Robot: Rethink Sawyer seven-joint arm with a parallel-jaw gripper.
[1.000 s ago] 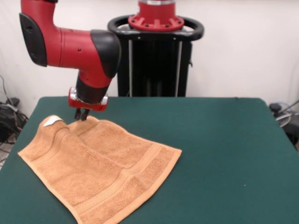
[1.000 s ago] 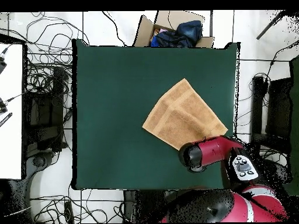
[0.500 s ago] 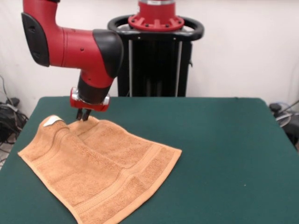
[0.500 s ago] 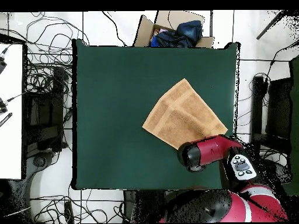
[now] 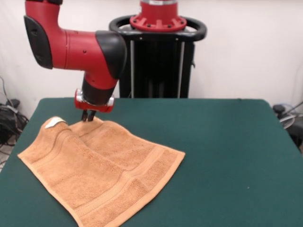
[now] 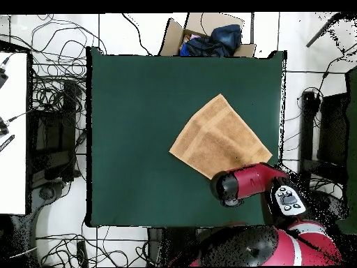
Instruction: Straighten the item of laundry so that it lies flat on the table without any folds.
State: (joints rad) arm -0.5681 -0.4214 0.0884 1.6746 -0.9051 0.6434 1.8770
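Note:
The item of laundry (image 5: 102,170) is an orange-tan towel spread on the left part of the green table (image 5: 227,156). A raised crease runs near its far left corner, where a white tag (image 5: 52,122) shows. My gripper (image 5: 87,116) is tilted at the towel's far edge, its fingers together and pinching that edge. In the overhead view the towel (image 6: 219,136) lies as a diamond near the table's (image 6: 139,105) right side. There the arm's red and black wrist (image 6: 233,187) covers the towel's lower corner and hides the gripper.
A cardboard box with blue cloth (image 6: 209,35) sits beyond the table's top edge in the overhead view. Cables and equipment (image 6: 56,105) lie on the floor around the table. The black pedestal (image 5: 158,61) rises behind the table's far edge.
My gripper has shifted slightly to the right along the towel's far edge, and the pinched edge has moved with it. The rest of the towel has hardly shifted.

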